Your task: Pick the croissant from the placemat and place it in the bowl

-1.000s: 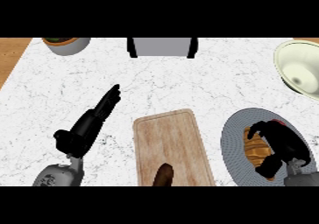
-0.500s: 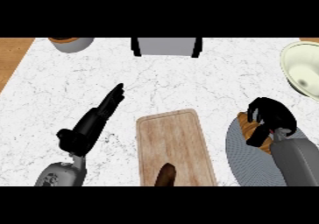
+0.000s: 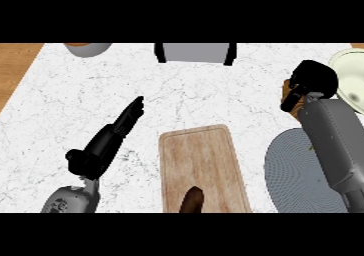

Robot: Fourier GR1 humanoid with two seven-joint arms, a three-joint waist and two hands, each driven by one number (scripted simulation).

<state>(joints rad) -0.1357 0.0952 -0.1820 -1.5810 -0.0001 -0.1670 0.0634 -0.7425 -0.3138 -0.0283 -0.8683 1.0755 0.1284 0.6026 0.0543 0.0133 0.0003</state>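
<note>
**K:** Status on right hand (image 3: 312, 80)?

**M:** Black fingers curled into a fist, sitting over the white marbled counter (image 3: 200, 95), just left of the pale cream round bowl (image 3: 356, 80) at the right edge. Grey forearm runs down across the round grey woven placemat (image 3: 292, 172).

**K:** Flaky brown croissant?

**M:** Can spot part of it. Not on the visible part of the placemat, not visible in the bowl. Inside the curled right hand, showing between the fingers.

**K:** Left hand (image 3: 104, 147)?

**M:** Flat and open, fingers straight, pointing up and right over the counter, left of the rectangular light wooden cutting board (image 3: 203, 160). Holding nothing.

**K:** Other items?

**M:** Dark brown oblong object (image 3: 191, 200) on the board's near end, cut off by the lower edge. Grey boxy appliance with black sides (image 3: 195, 52) at the far edge, centre. Grey round vessel (image 3: 89, 48) at far left, only partly in view. Brown wood surface (image 3: 11, 70) beyond the counter's left side.
</note>
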